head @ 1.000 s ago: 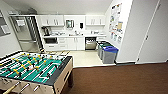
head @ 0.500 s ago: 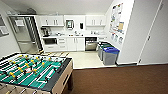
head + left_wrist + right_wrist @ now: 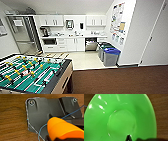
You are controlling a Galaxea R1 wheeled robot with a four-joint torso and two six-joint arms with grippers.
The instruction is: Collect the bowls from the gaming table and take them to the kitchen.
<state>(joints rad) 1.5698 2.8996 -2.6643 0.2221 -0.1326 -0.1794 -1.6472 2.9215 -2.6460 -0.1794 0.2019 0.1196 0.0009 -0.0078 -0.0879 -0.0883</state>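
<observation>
The kitchen lies straight ahead in the head view: white cabinets, a white counter and a built-in dishwasher. An orange bowl hangs close over the brown floor in the left wrist view, with my left gripper shut on its rim. A lime green bowl shows large in the right wrist view, its inside facing the camera. My right gripper is shut on its edge, above the same brown floor. The gaming table is in view.
A table-football table with a green pitch stands close at the lower left. A steel fridge is at the kitchen's left. Grey bins with blue lids stand by the white wall on the right. Brown carpet leads to the pale kitchen floor.
The whole head view has shifted a little: the camera has moved slightly forward, so the kitchen and bins sit a bit nearer. Nothing in the scene itself has moved.
</observation>
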